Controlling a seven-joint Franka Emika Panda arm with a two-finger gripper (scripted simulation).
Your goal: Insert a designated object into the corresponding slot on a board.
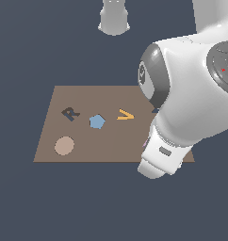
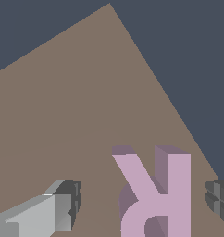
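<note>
The brown board lies flat in the exterior view. On it sits the dark grey R-shaped slot toward the exterior view's left. The pale pink-lilac letter "R" block lies on the board in the wrist view, between my two fingers. My gripper is open around it, both fingers apart from the block. In the exterior view the arm hides the gripper and nearly all of the block; only a pink sliver shows at the board's right part.
A blue pentagon, an orange "V" piece and a tan round disc lie on the board. The arm's white base stands behind the board. The arm's large links hang over the board's right side.
</note>
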